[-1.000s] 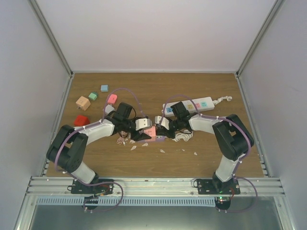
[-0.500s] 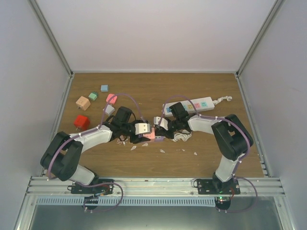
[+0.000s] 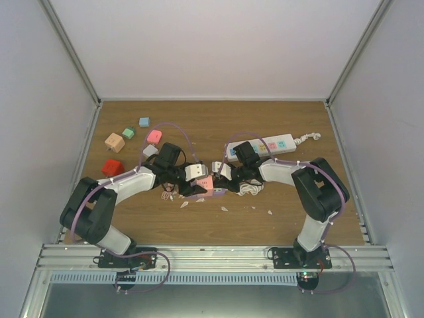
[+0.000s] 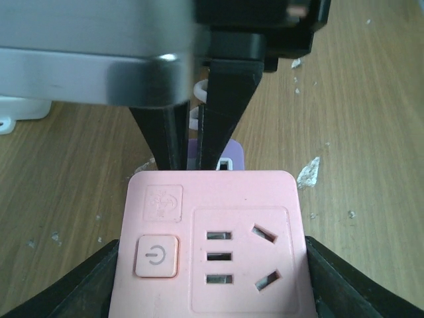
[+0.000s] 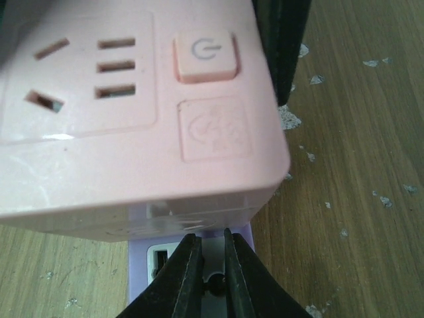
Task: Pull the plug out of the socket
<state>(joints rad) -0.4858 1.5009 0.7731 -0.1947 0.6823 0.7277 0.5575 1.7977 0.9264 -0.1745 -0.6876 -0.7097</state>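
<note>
Wooden table (image 3: 291,205), white walls on three sides.

Top view: both arms reach in and meet at mid-table. Pink plug (image 3: 206,183) sits between them, with the left claw (image 3: 197,180) on its left side and the right claw (image 3: 223,176) on its right. Purple socket strip shows at the plug's near edge, touching it. White power strip (image 3: 262,145) lies just behind the right arm. Coiled white cable (image 3: 252,189) lies beside the right claw. Coloured blocks (image 3: 114,142) are scattered at far left, well apart from the socket. Pale flecks (image 3: 224,209) dot the wood near the socket.

Left wrist view: the left claw's black fingers (image 4: 79,291) press on both sides of the plug, whose switch and pin holes face the camera. Beyond it, the right claw's fingers are nearly together, tips at the socket strip.

Right wrist view: the plug fills the upper frame. The socket strip juts from under its lower edge, seated against it. Right claw's fingers (image 5: 185,271) are at the socket strip, a narrow gap between them.
</note>
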